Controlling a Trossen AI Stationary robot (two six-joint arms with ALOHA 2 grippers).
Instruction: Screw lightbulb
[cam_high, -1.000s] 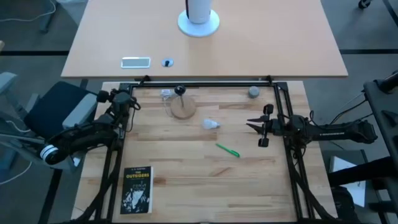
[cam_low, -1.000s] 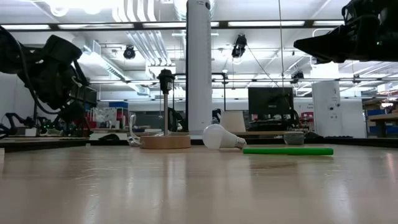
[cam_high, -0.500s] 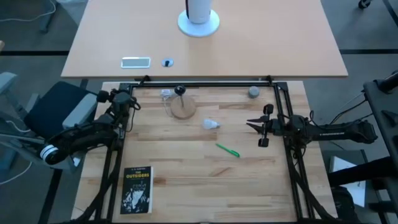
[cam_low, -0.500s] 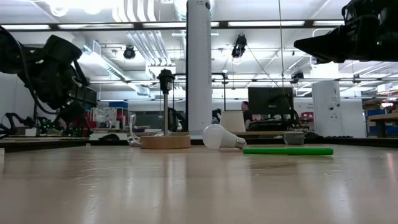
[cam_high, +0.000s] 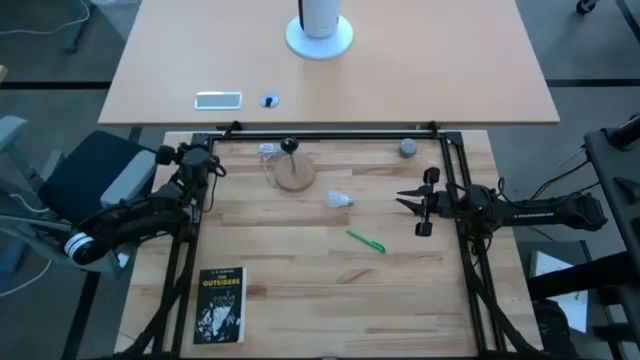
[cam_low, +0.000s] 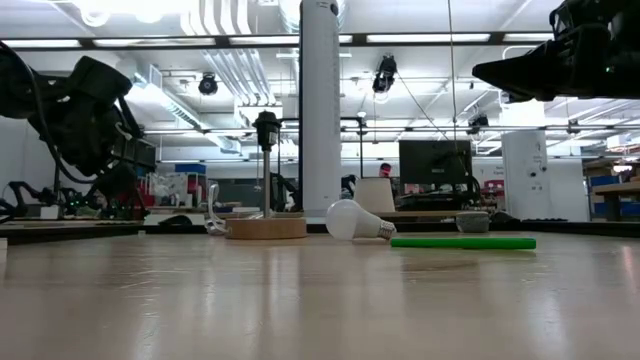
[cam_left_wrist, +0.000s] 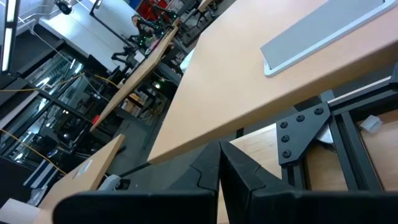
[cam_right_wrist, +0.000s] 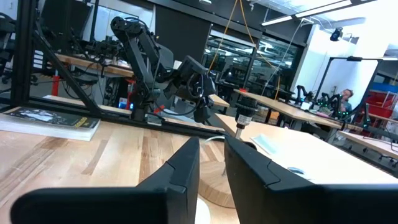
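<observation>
The white lightbulb (cam_high: 340, 199) lies on its side on the wooden table, its silvery base toward the right; it also shows in the low view (cam_low: 350, 220). Behind it to the left stands a round wooden lamp base (cam_high: 293, 175) with a black socket (cam_high: 289, 145) on a post. My right gripper (cam_high: 402, 201) hovers above the table to the right of the bulb, pointing at it, its fingers a narrow gap apart and empty (cam_right_wrist: 211, 149). My left gripper (cam_high: 212, 160) waits at the table's far left corner, shut and empty (cam_left_wrist: 219, 152).
A green pen (cam_high: 366, 241) lies near the bulb, toward the near edge. A short grey cylinder (cam_high: 408, 148) sits at the far right. A book (cam_high: 221, 305) lies near the left front. A black frame (cam_high: 330, 131) runs along the table's edges.
</observation>
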